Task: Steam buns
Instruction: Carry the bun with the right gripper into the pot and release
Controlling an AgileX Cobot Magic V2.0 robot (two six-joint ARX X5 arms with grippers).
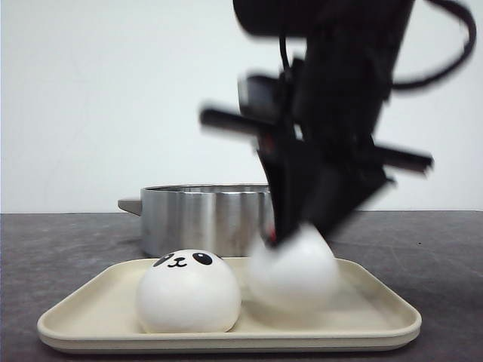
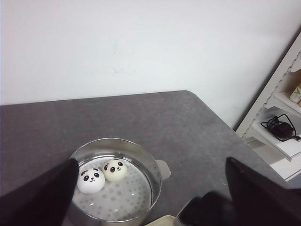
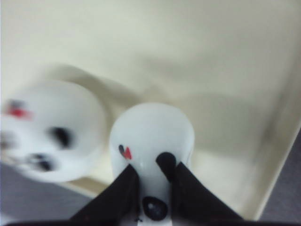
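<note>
Over tray (image 1: 392, 305) | right arm steep, tool (image 3: 150, 176) pinching bun (image 3: 153, 141) | left tool (image 2: 150, 188) spread wide

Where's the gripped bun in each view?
Front: gripped bun, blurred, on the right half of the tray, under the right gripper.
Left wrist: not in it; only the two buns in the pot show.
Right wrist: centre bottom, pinched between the fingers.
Shared landmark: the second tray bun, left of it in front, also beside it in the right wrist view.
</note>
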